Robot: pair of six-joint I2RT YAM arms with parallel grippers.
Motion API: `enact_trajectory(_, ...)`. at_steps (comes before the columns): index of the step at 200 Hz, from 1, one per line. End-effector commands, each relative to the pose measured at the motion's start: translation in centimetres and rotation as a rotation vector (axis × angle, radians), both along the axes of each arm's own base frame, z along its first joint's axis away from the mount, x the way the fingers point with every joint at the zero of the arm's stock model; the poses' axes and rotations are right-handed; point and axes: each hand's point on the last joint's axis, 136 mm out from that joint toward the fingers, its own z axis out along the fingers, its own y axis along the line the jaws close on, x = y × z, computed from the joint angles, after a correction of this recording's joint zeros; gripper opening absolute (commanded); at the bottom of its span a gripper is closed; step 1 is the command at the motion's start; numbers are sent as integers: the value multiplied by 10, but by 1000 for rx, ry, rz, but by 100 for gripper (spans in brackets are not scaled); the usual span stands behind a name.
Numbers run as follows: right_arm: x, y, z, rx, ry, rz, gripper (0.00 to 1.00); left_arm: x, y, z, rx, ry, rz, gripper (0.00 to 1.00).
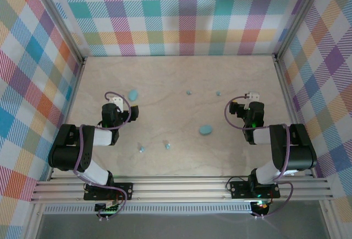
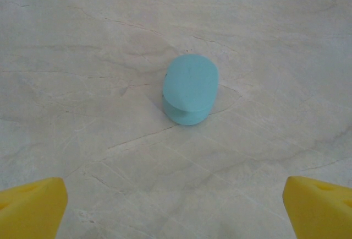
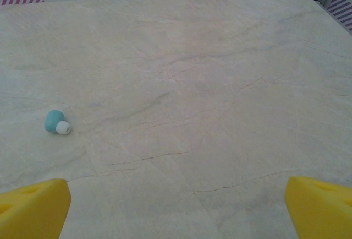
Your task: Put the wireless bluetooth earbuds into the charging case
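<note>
Two light-blue oval charging cases lie on the pale table. One case (image 1: 132,94) (image 2: 190,87) rests lid down just beyond my left gripper (image 1: 116,100) (image 2: 176,208), whose yellow fingertips (image 2: 33,206) stand wide open and empty. The other case (image 1: 205,130) sits mid-table. Tiny light-blue earbuds lie scattered: two far ones (image 1: 189,92) (image 1: 218,92) and two near ones (image 1: 142,149) (image 1: 167,146). One earbud (image 3: 56,122) with a white tip lies ahead and left of my right gripper (image 1: 252,97) (image 3: 176,208), which is open and empty.
Plaid walls (image 1: 181,13) enclose the table on three sides, with metal frame posts (image 1: 286,57) at the far corners. An aluminium rail (image 1: 181,186) carrying both arm bases runs along the near edge.
</note>
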Motion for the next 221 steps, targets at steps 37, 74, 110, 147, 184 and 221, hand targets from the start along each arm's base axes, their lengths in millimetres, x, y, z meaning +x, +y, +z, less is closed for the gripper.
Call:
enact_trajectory(37,3,14,25,12,-16,94,100,6,2,26,-6,-23,2,100)
enact_trajectory(74,-8,24,51,96,142,116,100,-5,-6,54,-51,33,-12,100)
enact_trajectory(110,-32,41,67,304,326,89,95,-32,-34,103,-101,60,-84,100)
enact_trajectory(147,-66,84,66,318,474,197,89,-56,-92,124,-93,137,-243,100)
enact_trajectory(184,-107,102,59,381,603,222,86,-77,-167,108,-152,208,-396,100)
enact_trajectory(221,-134,116,51,328,664,255,84,-99,-232,85,-45,259,-599,100)
